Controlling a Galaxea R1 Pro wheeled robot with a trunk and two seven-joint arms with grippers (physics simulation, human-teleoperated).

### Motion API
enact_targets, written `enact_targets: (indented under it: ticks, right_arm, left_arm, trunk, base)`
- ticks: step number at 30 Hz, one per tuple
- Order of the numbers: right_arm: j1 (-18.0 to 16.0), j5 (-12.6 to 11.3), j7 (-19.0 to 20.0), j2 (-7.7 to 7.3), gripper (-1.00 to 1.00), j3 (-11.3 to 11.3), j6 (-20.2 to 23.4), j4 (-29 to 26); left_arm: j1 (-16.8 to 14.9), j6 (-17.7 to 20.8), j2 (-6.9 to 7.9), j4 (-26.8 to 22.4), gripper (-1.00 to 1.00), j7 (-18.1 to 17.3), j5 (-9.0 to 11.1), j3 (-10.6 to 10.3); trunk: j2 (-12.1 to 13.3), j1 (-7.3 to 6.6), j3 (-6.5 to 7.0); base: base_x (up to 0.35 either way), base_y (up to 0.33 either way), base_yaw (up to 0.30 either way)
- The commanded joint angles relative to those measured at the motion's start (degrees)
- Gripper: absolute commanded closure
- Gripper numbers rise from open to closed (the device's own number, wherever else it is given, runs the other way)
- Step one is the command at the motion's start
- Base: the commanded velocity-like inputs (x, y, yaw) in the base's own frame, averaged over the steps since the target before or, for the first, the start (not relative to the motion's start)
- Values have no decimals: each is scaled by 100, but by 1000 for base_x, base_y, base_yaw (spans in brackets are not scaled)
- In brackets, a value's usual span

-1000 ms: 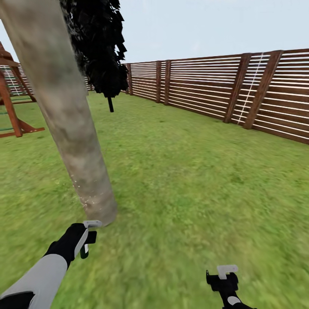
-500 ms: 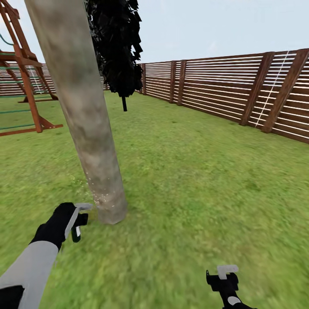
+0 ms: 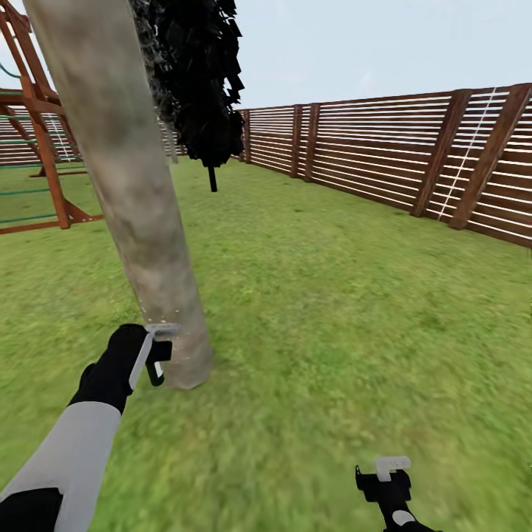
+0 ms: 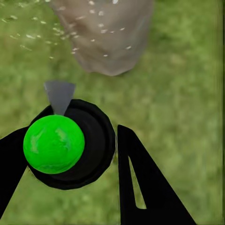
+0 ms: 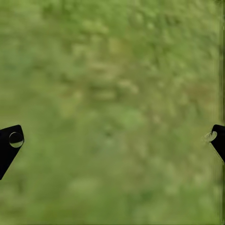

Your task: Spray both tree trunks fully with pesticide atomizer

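A thick, mottled grey-brown tree trunk (image 3: 137, 214) rises from the lawn at the left of the head view. My left gripper (image 3: 155, 353) is held right beside its base. In the left wrist view this gripper (image 4: 70, 157) is shut on the pesticide atomizer (image 4: 54, 144), which has a bright green round top in a black ring. The atomizer's grey nozzle (image 4: 60, 95) points at the trunk (image 4: 105, 37), where white droplets speckle the bark and the grass. My right gripper (image 3: 384, 480) hangs low at the right, open (image 5: 114, 140) over bare grass.
A near-black conifer-like tree (image 3: 199, 89) stands behind the trunk. A brown slatted fence (image 3: 414, 162) runs along the right and the back. A wooden play frame (image 3: 41, 148) stands at the far left. Open lawn (image 3: 332, 310) lies between the trunk and the fence.
The head view has swung, shifting the trunk and fence. My left gripper with the atomizer has risen and closed in on the trunk's base. The right gripper has stayed put.
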Motion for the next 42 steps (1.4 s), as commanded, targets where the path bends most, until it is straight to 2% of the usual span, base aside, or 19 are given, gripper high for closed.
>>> enact_targets:
  ticks: [1, 11, 13, 14, 17, 21, 23, 24, 27, 28, 29, 31, 33, 34, 36, 39, 42]
  right_arm:
    - [-1, -47, -12, 0, -100, 51, -9, -2]
    - [-1, -53, -7, 0, -100, 57, -9, -2]
    - [-1, -55, -6, 0, -100, 57, -9, -2]
    - [-1, -55, -6, 0, -100, 57, -9, -2]
    - [-1, -54, -6, 0, -100, 57, -9, -2]
    - [-1, -53, -4, 0, -100, 57, -9, -2]
    - [-1, -55, -5, 0, -100, 57, -9, -2]
    - [-1, -52, -4, 0, -100, 57, -9, -2]
    - [-1, -54, -4, 0, -100, 57, -9, -2]
    - [-1, -54, -4, 0, -100, 57, -9, -2]
    - [-1, -55, -4, 0, -100, 57, -9, -2]
    - [-1, -55, -4, 0, -100, 57, -9, -2]
    - [-1, -55, -4, 0, -100, 57, -9, -2]
    - [-1, -55, -4, 1, -100, 57, -9, -2]
    - [-1, -55, -4, 0, -100, 57, -9, -2]
    - [-1, -55, -4, 0, -100, 57, -9, -2]
    - [-1, -55, -4, 0, -100, 57, -9, -2]
  left_arm:
    - [-2, 26, 0, -8, 100, -7, -27, 3]
    - [20, 22, 16, 9, 100, 0, -52, 1]
    - [33, 15, 75, 51, 100, 1, -174, 27]
    - [41, 11, 187, 71, 100, 2, -241, 50]
    - [55, 2, 265, 112, 100, 3, -262, 40]
    - [90, -1, 196, 121, 100, 10, -242, 24]
    - [98, -13, 207, 169, 100, 10, -247, 32]
    - [119, -40, 245, 345, 100, 12, -260, 56]
    - [213, -91, 528, 796, 100, 48, -258, 66]
    - [217, -96, 546, 832, 100, 50, -259, 58]
    - [222, -102, 489, 883, 100, 53, -237, 42]
    - [224, -105, 225, 901, 100, 54, -257, 36]
    - [225, -105, 167, 905, 100, 54, -270, 31]
    - [232, -105, 219, 909, 100, 52, -275, 58]
    - [399, -111, 515, 910, 100, 54, -242, 80]
    - [607, -194, 759, 912, 100, 54, -238, 99]
    - [810, -643, 830, 997, 100, 62, -227, 105]
  trunk:
    - [-2, 0, -5]
    - [-2, 0, -5]
    - [-2, 0, -5]
    - [-2, 0, -5]
    - [-2, 0, -5]
    - [-2, 0, -5]
    - [-2, 0, -5]
    - [-2, 0, -5]
    - [-2, 0, -5]
    - [-2, 0, -5]
    - [-2, 0, -5]
    - [-2, 0, -5]
    - [-2, 0, -5]
    - [-2, 0, -5]
    - [-2, 0, -5]
    - [-2, 0, -5]
    - [-2, 0, -5]
  base:
    - [26, -270, 0]
    - [2, -277, 1]
    - [0, -278, 132]
    - [0, -278, 244]
    - [0, -278, 267]
    - [0, -278, 251]
    - [45, -278, 70]
    - [108, -275, 19]
    - [163, -250, 5]
    - [178, -243, 1]
    - [182, -241, 0]
    - [183, -240, 0]
    - [185, -239, 0]
    - [187, -238, 0]
    - [146, -247, 0]
    - [17, -268, 0]
    - [-132, -251, 0]
